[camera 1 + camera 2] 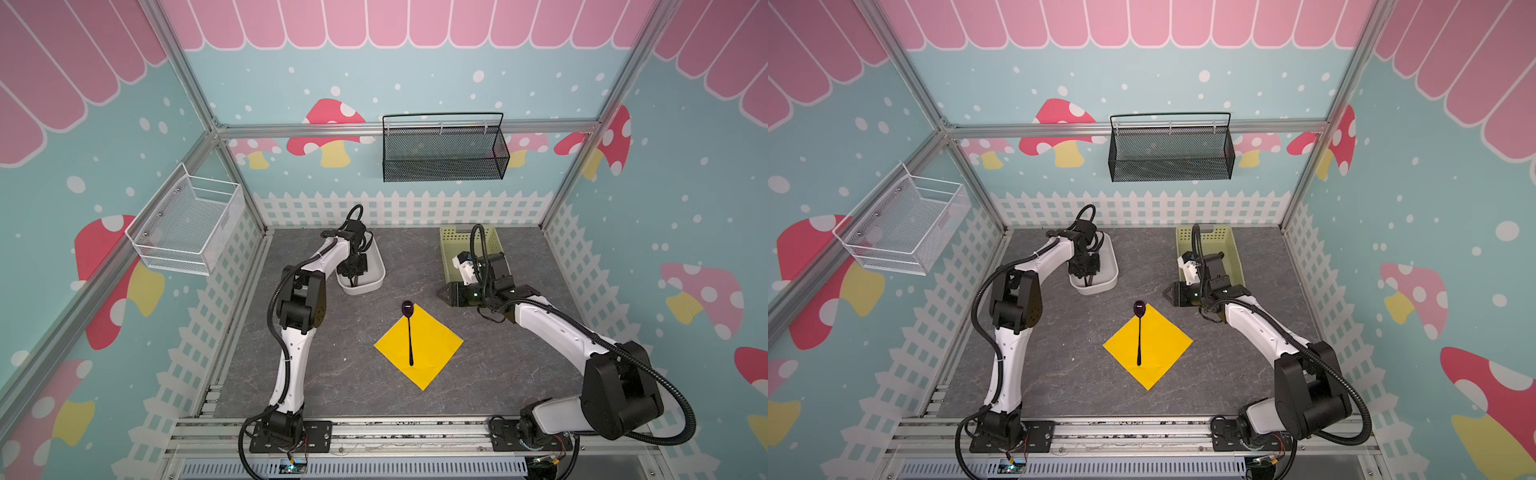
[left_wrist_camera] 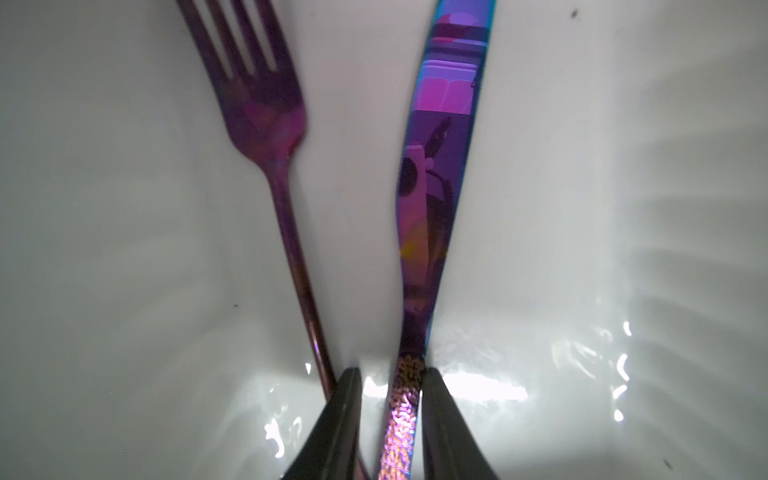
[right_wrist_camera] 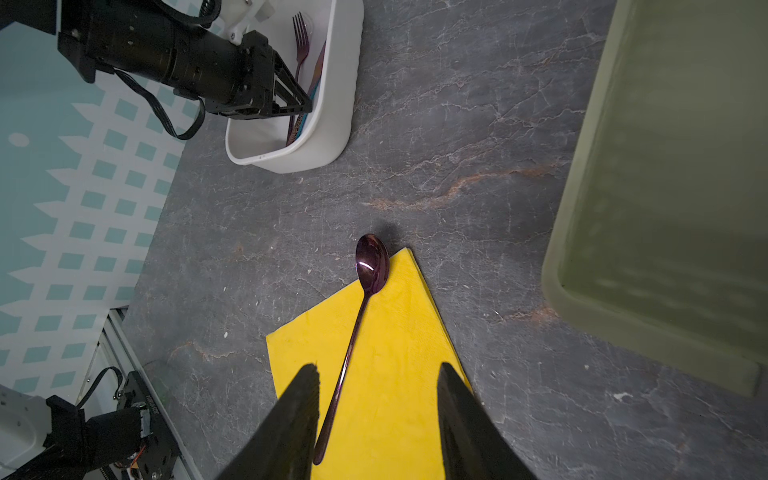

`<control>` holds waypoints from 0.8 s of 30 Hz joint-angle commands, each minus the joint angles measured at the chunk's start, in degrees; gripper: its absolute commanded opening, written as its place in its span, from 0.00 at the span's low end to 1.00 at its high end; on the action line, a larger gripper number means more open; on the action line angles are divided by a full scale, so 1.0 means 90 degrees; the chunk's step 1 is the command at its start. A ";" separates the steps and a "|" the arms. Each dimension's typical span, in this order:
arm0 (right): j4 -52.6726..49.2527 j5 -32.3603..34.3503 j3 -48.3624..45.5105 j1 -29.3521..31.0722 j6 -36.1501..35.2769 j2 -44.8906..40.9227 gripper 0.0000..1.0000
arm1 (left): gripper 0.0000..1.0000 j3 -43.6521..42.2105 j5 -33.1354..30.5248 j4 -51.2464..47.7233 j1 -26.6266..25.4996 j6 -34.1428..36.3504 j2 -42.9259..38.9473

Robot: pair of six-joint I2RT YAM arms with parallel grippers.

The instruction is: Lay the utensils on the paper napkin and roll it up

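**Table** [image 1: 340,374]: grey, stone-veined top; everything listed below stands on it or hangs over it.

**Green basket** [image 1: 451,237]: pale and perforated, at the far right of the table. The right arm hides much of its inside from above.

**White tub** [image 1: 370,286]: plain and oval, at the far side left of centre, well apart from the basket. It holds the knife [image 2: 432,187] and the fork [image 2: 286,199].

**Napkin** [image 1: 436,345]: bright yellow square, flat and unrolled, turned as a diamond. It lies near the middle of the table, toward the front edge.

**Right gripper** [image 3: 378,368]: hangs over the table between the basket and the napkin's far corner. Its jaws are parted with nothing between them (the handle of the spoon [image 3: 361,307] shows below in the gap, untouched).

**Left gripper** [image 2: 390,370]: reaches down into the tub. Its jaws are slightly apart and straddle the knife's handle. One finger [image 2: 440,407] sits against the handle and the other stands clear, so nothing is clamped.

**Spoon**: dark purple, lying on the napkin along its diagonal. The round bowl overhangs the far corner onto the table, and the handle end stops short of the near corner.

**Knife**: shiny violet, lying in the tub, its textured handle between the left jaws.

**Fork**: dark purple, in the tub just beside the knife, tines pointing the same way as the blade. Its handle slants in toward the knife's and passes behind the clear finger.
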 commanded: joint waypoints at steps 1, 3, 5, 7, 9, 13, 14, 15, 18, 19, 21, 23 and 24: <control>-0.0100 0.0016 0.0126 0.0025 -0.0092 -0.0032 0.48 | 0.30 -0.0057 0.0023 -0.0077 0.0070 0.0198 -0.0316; -0.0092 0.0025 0.0124 0.0027 -0.0102 -0.0027 0.48 | 0.30 0.0005 0.0040 -0.0041 0.0065 0.0151 -0.0400; -0.0096 0.0007 0.0141 0.0028 -0.0102 -0.0011 0.49 | 0.31 0.0082 -0.0059 0.0024 0.0067 0.0081 -0.0463; -0.0096 0.0006 0.0153 0.0028 -0.0112 0.0003 0.49 | 0.31 0.0223 -0.0267 0.0025 0.0068 0.0009 -0.0451; -0.0099 0.0008 0.0162 0.0028 -0.0112 -0.0002 0.49 | 0.32 0.0349 -0.0542 0.0004 0.0074 -0.0085 -0.0404; -0.0135 0.0035 0.0163 0.0030 -0.0141 -0.0005 0.49 | 0.32 0.0569 -0.0732 -0.0049 0.0131 -0.0287 -0.0203; -0.0141 0.0044 0.0163 0.0028 -0.0156 -0.0003 0.49 | 0.32 0.0635 -0.0721 -0.0077 0.0142 -0.0312 -0.0138; -0.0156 0.0040 0.0165 0.0028 -0.0161 -0.0002 0.49 | 0.32 0.0719 -0.0716 -0.0107 0.0159 -0.0349 -0.0047; -0.0200 0.0064 0.0196 0.0028 -0.0190 -0.0010 0.49 | 0.30 0.1030 -0.0809 -0.0247 0.0169 -0.0443 0.0228; -0.0217 0.0073 0.0207 0.0033 -0.0199 -0.0008 0.49 | 0.30 0.1115 -0.0884 -0.0293 0.0166 -0.0489 0.0299; -0.0244 0.0083 0.0228 0.0026 -0.0210 0.0000 0.49 | 0.29 0.1310 -0.0982 -0.0362 0.0197 -0.0581 0.0442; -0.0251 0.0090 0.0232 0.0028 -0.0212 0.0006 0.49 | 0.28 0.1445 -0.0998 -0.0398 0.0210 -0.0651 0.0569; -0.0266 0.0101 0.0236 0.0028 -0.0215 0.0007 0.49 | 0.27 0.1536 -0.1010 -0.0449 0.0207 -0.0675 0.0638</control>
